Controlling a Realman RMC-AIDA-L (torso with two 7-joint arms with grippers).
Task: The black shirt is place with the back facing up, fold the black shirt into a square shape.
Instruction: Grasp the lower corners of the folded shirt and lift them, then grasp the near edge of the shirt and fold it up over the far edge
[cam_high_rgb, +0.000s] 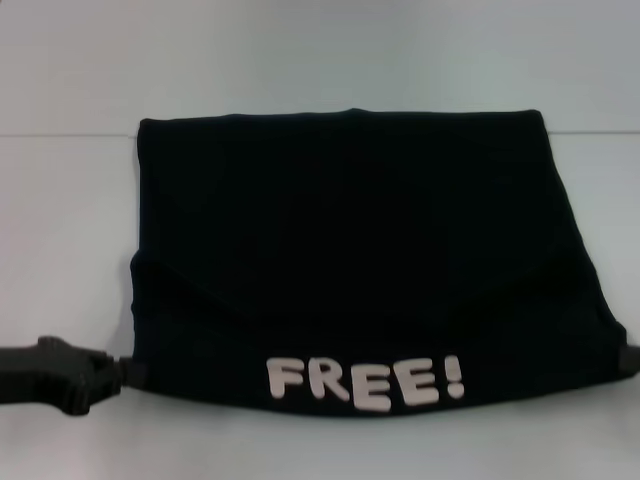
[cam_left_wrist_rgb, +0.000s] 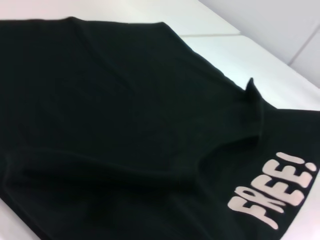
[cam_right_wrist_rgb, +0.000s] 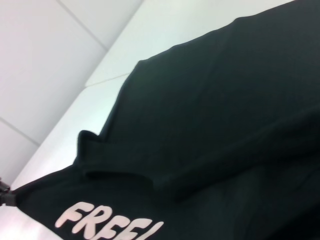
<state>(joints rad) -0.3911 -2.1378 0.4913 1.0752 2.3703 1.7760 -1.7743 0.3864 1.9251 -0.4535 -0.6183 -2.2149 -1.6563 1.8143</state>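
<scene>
Head view: my left pincer (cam_high_rgb: 128, 373) and right pincer (cam_high_rgb: 627, 358) hold the soft black shirt (cam_high_rgb: 350, 250) by its near corners, sleeves folded in, last fold pending.

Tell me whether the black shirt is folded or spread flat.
Folded: the black shirt forms a compact rectangle, layers overlapping, with the FREE! print turned up along its near edge.

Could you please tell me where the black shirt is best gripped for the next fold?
Probably the two near corners of the black shirt, beside the FREE! print. The left gripper and right gripper sit there, one per side; that near edge sags between them, and lifting both carries it evenly.
</scene>
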